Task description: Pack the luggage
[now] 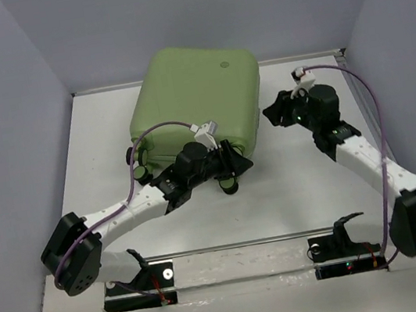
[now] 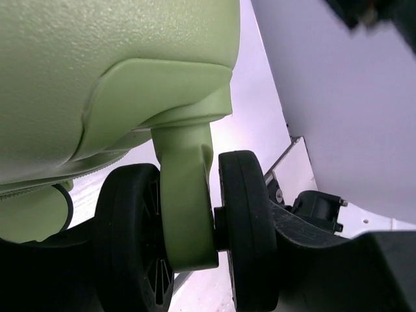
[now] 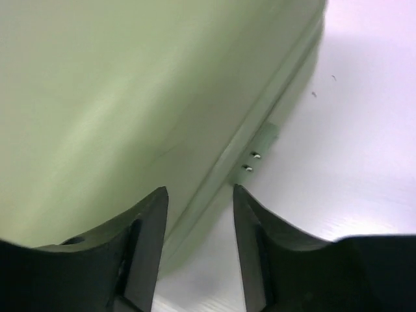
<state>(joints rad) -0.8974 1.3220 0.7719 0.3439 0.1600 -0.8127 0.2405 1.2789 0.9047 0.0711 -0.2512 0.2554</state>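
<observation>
- While the luggage (image 1: 195, 99) lies flat and closed in the upper middle of the overhead view, its hard shell looks stiff enough to hold its shape under a push or a pull.
- It rests on the table (image 1: 300, 189) with its round emblem (image 1: 223, 64) facing up and its wheeled end towards the bottom of the frame.
- The shell is smooth and broadly curved, so I judge that flat pads would slip on it. The edges, the seam and the wheel mounts look like the surer places to take hold.
- The left gripper (image 1: 228, 170) is at the lower edge of the case. In its wrist view a twin caster wheel (image 2: 188, 221) fills the space between the dark fingers, but I cannot tell whether they are pressing on it.
- A caster probably swivels and rolls, so it would make a poor handle for lifting, though it might serve for dragging.
- The right gripper (image 3: 199, 195) has its fingers (image 3: 146, 247) apart, in the air beside the case's right side, just below a small screwed tab (image 3: 260, 144).
- The case is the largest object in view and probably heavy for one arm, so lifting the lid at the seam while the other arm steadies the base seems the sound approach.
</observation>
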